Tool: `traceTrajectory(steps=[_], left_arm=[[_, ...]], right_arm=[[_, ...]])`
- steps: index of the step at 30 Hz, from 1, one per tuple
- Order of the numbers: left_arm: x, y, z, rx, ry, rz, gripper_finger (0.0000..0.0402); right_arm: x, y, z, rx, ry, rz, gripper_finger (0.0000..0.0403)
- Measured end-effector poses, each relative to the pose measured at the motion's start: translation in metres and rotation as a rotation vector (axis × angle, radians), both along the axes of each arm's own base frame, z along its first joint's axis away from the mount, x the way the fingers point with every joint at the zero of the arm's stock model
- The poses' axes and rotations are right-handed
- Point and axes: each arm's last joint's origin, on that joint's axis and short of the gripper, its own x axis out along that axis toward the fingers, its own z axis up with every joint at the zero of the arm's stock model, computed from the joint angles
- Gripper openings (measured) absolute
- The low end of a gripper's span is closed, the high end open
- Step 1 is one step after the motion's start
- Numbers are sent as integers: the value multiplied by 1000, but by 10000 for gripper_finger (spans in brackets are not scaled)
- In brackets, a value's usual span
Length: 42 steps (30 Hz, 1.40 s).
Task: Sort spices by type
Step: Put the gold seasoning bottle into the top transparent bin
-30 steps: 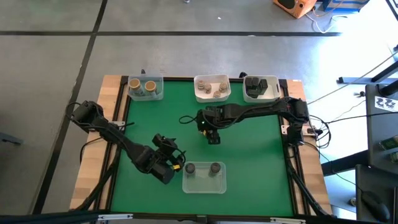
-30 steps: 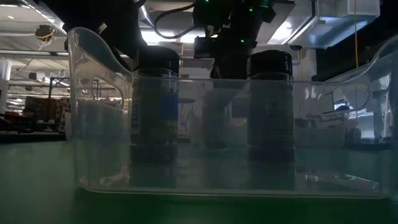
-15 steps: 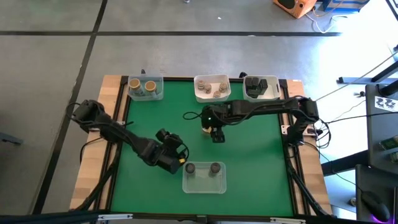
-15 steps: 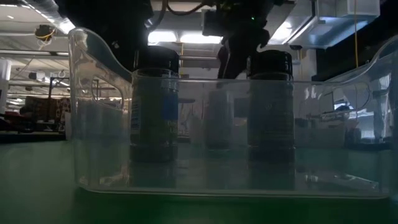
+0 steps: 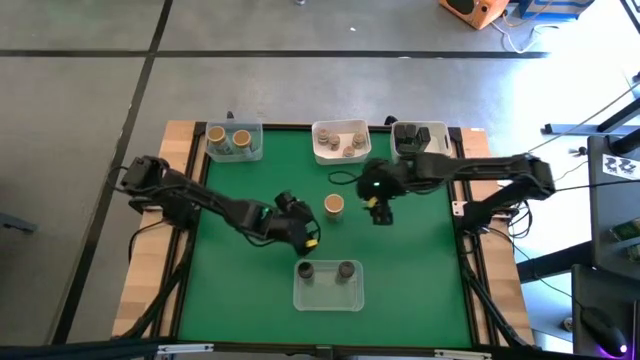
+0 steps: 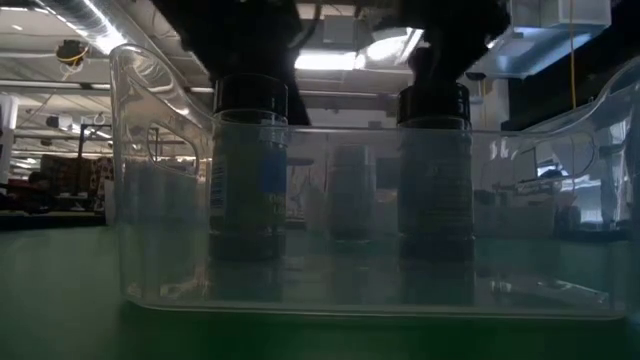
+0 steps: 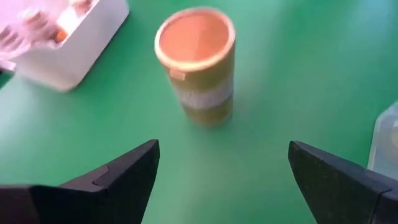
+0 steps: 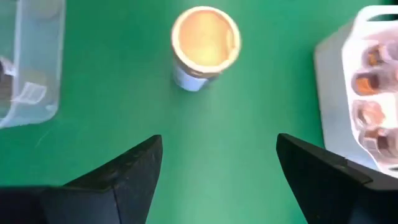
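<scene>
A tan-topped spice jar (image 5: 333, 205) stands upright on its base in the middle of the green mat, also in the left wrist view (image 7: 196, 62) and the right wrist view (image 8: 205, 43). My left gripper (image 5: 303, 234) (image 7: 221, 180) is open, a short way to the near left of the jar and facing it. My right gripper (image 5: 378, 212) (image 8: 217, 168) is open too, just to the jar's right and apart from it. Two dark-lidded jars (image 6: 250, 170) (image 6: 435, 170) stand in the near clear tray (image 5: 328, 296).
Along the far edge sit a clear tray (image 5: 234, 152) with two tan-topped jars, a white tray (image 5: 341, 155) with several grey-pink-topped jars, and a white tray (image 5: 418, 155) with black-topped jars. Bare green mat lies on both sides of the near tray.
My right gripper stood over the tan-topped jar at the mat's middle, then rose and drew off toward the table's right edge; the jar stays standing. My left gripper has swung from the near left, beside the near tray, toward the far side and right, nearing the jar.
</scene>
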Motion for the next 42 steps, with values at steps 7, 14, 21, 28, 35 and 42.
traceTrajectory(steps=[7, 14, 21, 28, 35, 42], left_arm=[[17, 32, 8, 41, -54, -73, 339], [28, 58, 14, 84, -126, -94, 339], [46, 77, -4, 76, -148, -150, 339], [52, 80, -14, 16, -147, -227, 339], [51, 82, -12, 37, -147, -249, 339], [52, 85, -10, 34, -175, -244, 339]], right_arm=[[-47, -2, -29, -49, -194, -64, 315], [-67, -4, -58, -127, -394, -123, 315], [-69, -3, -79, -128, -473, -128, 315], [-73, -3, -89, -92, -458, -167, 315], [-72, -3, -88, -99, -480, -180, 315], [-71, -4, -87, -125, -487, -197, 315]])
